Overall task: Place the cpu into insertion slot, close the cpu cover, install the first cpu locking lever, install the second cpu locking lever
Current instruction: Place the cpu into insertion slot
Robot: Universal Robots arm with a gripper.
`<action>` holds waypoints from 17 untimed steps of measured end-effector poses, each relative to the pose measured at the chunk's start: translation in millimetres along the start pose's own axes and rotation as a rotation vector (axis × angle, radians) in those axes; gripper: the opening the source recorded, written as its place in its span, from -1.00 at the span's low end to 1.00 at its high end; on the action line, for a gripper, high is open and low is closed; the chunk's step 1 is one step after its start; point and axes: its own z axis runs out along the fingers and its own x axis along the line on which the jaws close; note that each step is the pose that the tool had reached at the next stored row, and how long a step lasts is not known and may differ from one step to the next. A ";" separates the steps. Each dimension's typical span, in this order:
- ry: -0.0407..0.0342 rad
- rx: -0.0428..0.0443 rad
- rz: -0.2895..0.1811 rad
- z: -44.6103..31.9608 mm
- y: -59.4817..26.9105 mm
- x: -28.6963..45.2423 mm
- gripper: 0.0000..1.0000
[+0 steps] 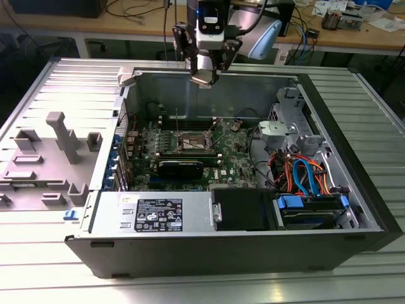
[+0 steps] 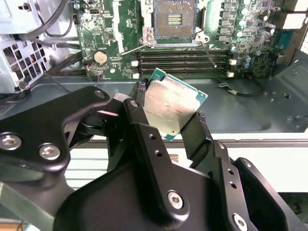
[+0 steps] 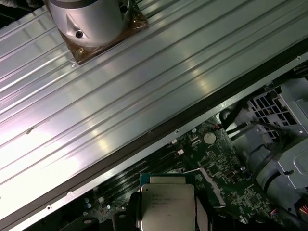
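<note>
My gripper [image 1: 204,77] hangs above the far wall of the open computer case [image 1: 209,88], shut on the cpu [image 2: 171,103]. The cpu is a flat square chip with a silver top and green edge, pinched between two black fingers [image 2: 139,120]; it also appears in the first wrist view [image 3: 166,204]. The insertion slot [image 2: 174,19] lies open and bare on the green motherboard [image 1: 193,142], lower down and toward the case's middle. Two thin locking levers [image 2: 136,46] [image 2: 210,53] stick out from the slot's corners. I cannot make out the cpu cover.
Inside the case are a black heatsink block [image 1: 180,168], a power supply [image 1: 152,212], memory slots [image 2: 183,60], and a drive cage with orange and blue cables [image 1: 304,177]. A grey fixture [image 1: 57,145] stands at the exterior view's left on the ribbed metal table.
</note>
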 end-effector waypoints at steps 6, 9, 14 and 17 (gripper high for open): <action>-0.0072 -0.0017 0.082 0.4 0.0 0.0 0.09; -0.0121 -0.0027 0.137 0.8 0.0 0.0 0.09; -0.0160 -0.0036 0.181 1.0 0.0 0.0 0.09; -0.0181 -0.0040 0.204 1.1 -0.1 0.0 0.09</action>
